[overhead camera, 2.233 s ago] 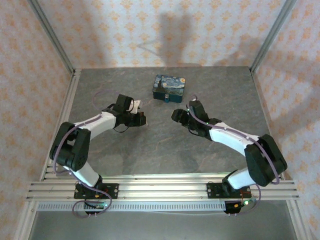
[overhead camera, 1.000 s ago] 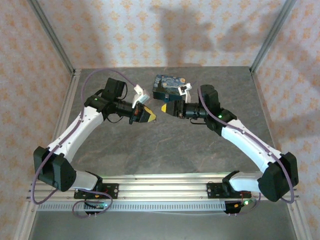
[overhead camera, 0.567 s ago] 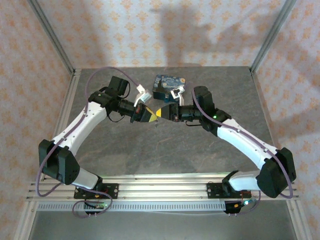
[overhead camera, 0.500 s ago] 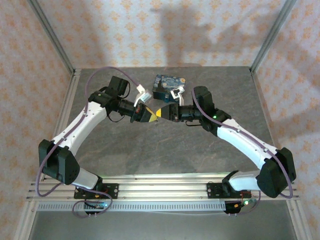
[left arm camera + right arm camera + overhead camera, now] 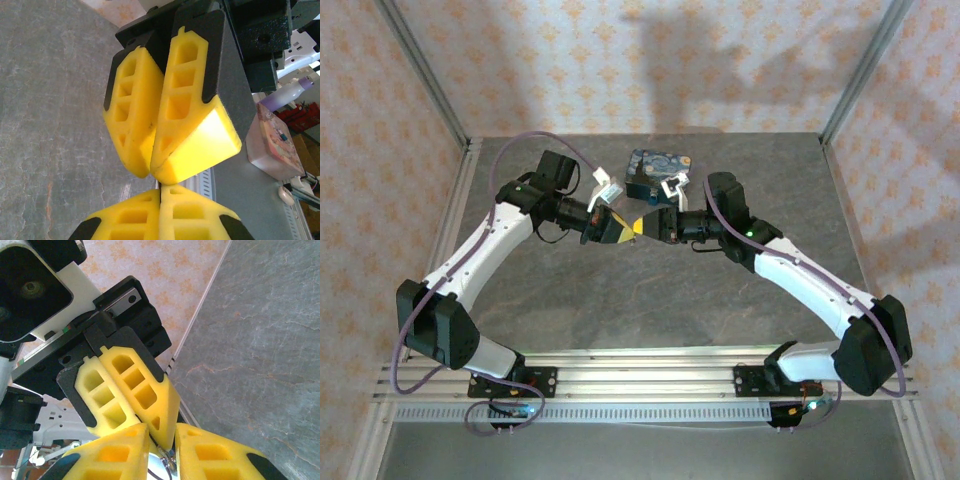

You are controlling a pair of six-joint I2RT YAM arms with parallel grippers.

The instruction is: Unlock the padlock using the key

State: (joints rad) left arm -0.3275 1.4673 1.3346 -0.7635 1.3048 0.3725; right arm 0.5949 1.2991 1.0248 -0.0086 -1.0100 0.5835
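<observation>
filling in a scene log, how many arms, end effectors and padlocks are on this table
arms: 2 (left arm, right arm)
end effectors: 2 (left end effector, right end effector)
padlock: 1
total: 5

earliest frame: both arms folded low, left gripper [image 5: 620, 229] and right gripper [image 5: 642, 226] well apart, close over the table [image 5: 620, 300]. since then both arms have stretched out and lifted, grippers turned to face each other. a second ago a gap lay between the yellow fingertips [image 5: 612, 229]; now the two sets touch, tip to tip. right wrist now overlaps the box, which was in full view at first.
</observation>
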